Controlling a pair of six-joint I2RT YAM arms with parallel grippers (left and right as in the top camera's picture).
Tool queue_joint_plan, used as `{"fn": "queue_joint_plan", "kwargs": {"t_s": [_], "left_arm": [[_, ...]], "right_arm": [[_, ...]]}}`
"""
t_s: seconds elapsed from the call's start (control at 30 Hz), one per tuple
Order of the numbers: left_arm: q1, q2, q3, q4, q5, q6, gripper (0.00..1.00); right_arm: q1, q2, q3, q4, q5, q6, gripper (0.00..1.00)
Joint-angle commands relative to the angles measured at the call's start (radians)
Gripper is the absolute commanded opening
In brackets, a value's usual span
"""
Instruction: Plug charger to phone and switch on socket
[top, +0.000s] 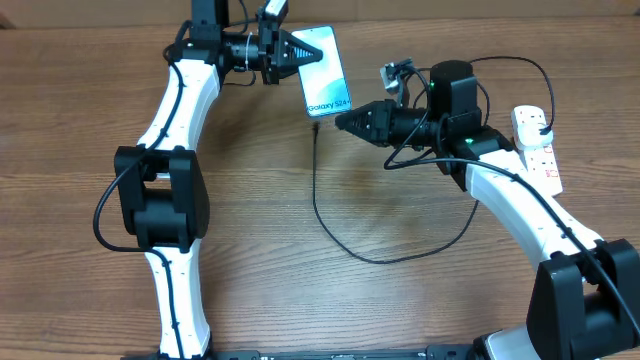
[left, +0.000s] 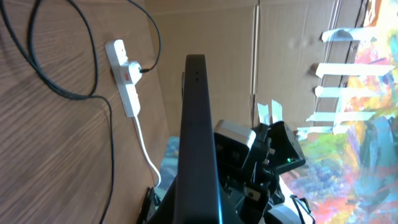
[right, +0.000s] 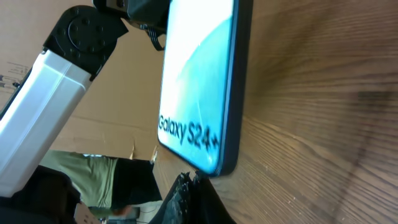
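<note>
- A slim rectangular smartphone with a light blue screen and dark frame (top: 325, 68) sat in the upper middle of the overhead frame. The left arm's fingers (top: 293, 44) pinched its left edge and held it tipped up from the brown wood-grain tabletop (top: 250, 250). Whether its lower end touched the wood could not be told.
- The right arm's fingers (top: 350, 120) appeared pressed together to a point just right of the phone's lower end, with nothing seen between them.
- A long thin black charger cable (top: 314, 180) ran along the tabletop through the centre of the frame, then looped away to the right. Its small black connector tip (top: 315, 127) lay free on the tabletop, apart from the phone.
- A white elongated power strip (top: 537, 145) lay at the right edge of the overhead frame. A white plug with a black cable (left: 140, 70) sat in it, and a thick white cord (left: 144, 146) trailed off it.
- The phone was judged light, rigid, slick-faced and breakable. It was best gripped across the frame's long edges, clear of the port.
- The cable was judged limp and light. Only the stiff moulding just behind the tip offered a sound hold.
- The strip looked light enough to slide under a press on its switch.
- The screen read "Galaxy S24+". The strip's red markings were too small to read.
</note>
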Motion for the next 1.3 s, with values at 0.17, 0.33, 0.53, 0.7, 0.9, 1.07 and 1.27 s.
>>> {"fn": "queue_joint_plan", "kwargs": {"t_s": [0.17, 0.33, 0.53, 0.7, 0.9, 1.07, 1.27], "left_arm": [[0.004, 0.001, 0.012, 0.011, 0.058, 0.022, 0.04], [0.111, 0.001, 0.012, 0.122, 0.024, -0.056, 0.04], [0.210, 0.001, 0.012, 0.135, -0.002, -0.076, 0.04], [0.238, 0.001, 0.012, 0.135, -0.002, -0.076, 0.04], [0.270, 0.001, 0.012, 0.135, -0.003, -0.075, 0.04], [0.276, 0.001, 0.012, 0.135, -0.003, -0.075, 0.04], [0.275, 0.001, 0.012, 0.135, -0.003, -0.075, 0.04]], "right_arm": [[0.001, -0.021, 0.022, -0.064, 0.058, -0.004, 0.04], [0.008, -0.013, 0.024, -0.185, 0.219, -0.005, 0.27], [0.031, 0.094, 0.144, -0.344, 0.329, -0.074, 0.31], [0.084, 0.241, 0.351, -0.500, 0.446, -0.137, 0.31], [0.124, 0.377, 0.439, -0.507, 0.477, -0.132, 0.32], [0.128, 0.462, 0.438, -0.475, 0.422, -0.129, 0.38], [0.129, 0.527, 0.438, -0.423, 0.379, -0.133, 0.43]]}}
